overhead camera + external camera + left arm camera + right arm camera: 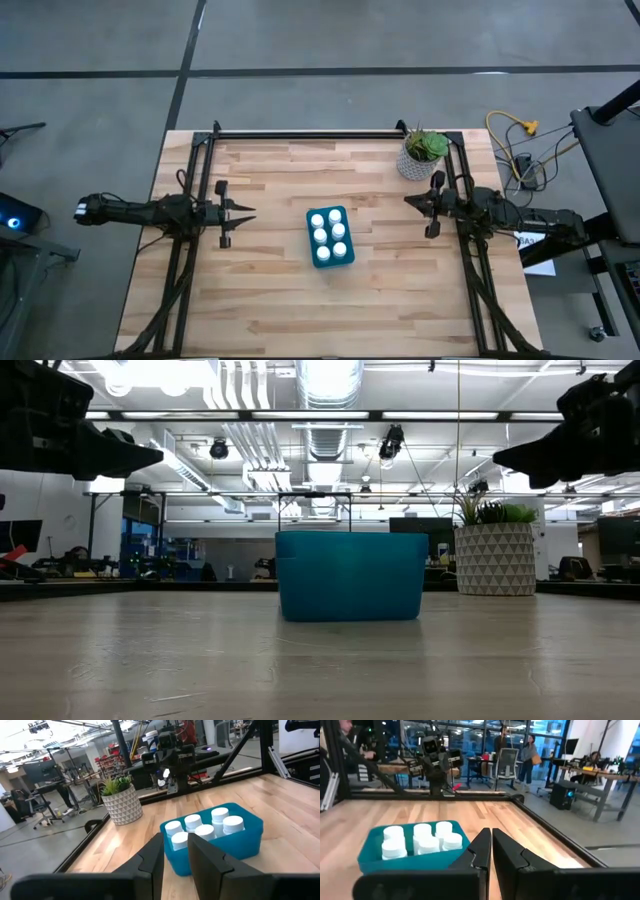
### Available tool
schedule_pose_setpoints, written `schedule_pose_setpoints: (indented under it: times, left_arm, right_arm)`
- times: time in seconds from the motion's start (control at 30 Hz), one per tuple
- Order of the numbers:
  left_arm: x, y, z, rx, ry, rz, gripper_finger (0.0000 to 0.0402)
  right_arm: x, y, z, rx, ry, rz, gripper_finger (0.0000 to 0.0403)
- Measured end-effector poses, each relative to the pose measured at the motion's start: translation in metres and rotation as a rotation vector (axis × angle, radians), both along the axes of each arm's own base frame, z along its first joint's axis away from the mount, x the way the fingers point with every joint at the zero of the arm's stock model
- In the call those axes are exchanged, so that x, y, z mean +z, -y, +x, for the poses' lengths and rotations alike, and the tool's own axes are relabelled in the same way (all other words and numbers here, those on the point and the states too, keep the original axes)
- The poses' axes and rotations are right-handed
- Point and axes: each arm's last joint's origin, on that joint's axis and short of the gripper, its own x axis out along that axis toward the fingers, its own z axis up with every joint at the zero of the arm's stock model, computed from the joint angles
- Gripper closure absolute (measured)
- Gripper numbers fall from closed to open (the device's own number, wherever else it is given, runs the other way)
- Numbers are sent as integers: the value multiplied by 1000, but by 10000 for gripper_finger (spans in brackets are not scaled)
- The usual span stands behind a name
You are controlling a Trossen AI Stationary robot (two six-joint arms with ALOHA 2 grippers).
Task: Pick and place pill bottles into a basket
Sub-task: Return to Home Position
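Pill bottles (321, 236): six, white, round-capped, upright in two rows of three inside the basket, filling it.

Basket (350, 575): teal-blue rectangular bin with rounded corners. It stands on the wooden table (260, 300) near its middle, between the two arms, long side running near to far and slightly skewed.

Left gripper (245, 213): held above the table on the left, well apart from the basket and pointing toward it. Fingers a narrow gap apart, holding nothing.

Right gripper (410, 201): held above the table on the right, a little farther back than the basket and well apart from it. Fingers drawn together almost to touching, empty.

Plant pot (416, 162): white with a triangle pattern, green plant, at the far right of the table, near the right arm.
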Motion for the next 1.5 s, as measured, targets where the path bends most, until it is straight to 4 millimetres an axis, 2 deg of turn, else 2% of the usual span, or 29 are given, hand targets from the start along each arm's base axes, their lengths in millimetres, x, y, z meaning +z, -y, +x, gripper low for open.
schedule_pose_setpoints:
  times: [0.47,1.5]
  left_arm:
    - [0,0,0,0,-5,1,332]
    - [-1,0,0,-1,-7,2,332]
  right_arm:
    - [0,0,0,0,20,100,394]
    - [0,0,0,-2,19,96,394]
